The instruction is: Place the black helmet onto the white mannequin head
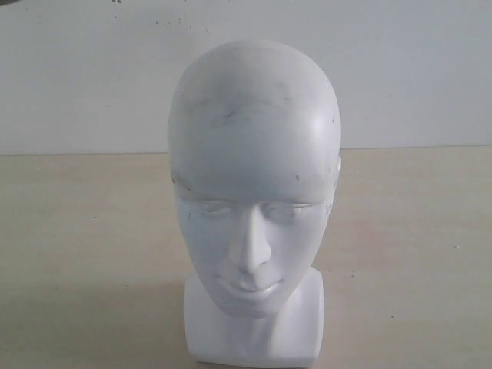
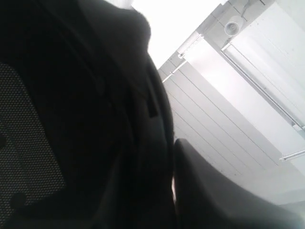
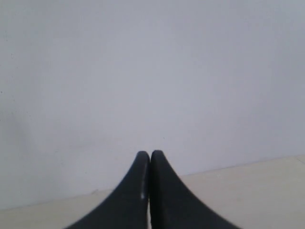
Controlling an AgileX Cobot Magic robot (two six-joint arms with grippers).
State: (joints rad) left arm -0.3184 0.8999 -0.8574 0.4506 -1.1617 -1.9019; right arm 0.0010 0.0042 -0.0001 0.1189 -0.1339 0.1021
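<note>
The white mannequin head stands upright on its blocky neck base, bare and facing the exterior camera. No helmet or arm shows in that view. In the left wrist view the black helmet fills most of the picture, its mesh padded lining at one side. My left gripper is shut on the helmet's rim: one dark finger presses against it and the other is hidden behind the shell. My right gripper is shut with nothing in it, pointing at a plain wall.
A beige tabletop spreads round the head, with a white wall behind it. Past the helmet, the left wrist view shows a panelled ceiling with light fittings.
</note>
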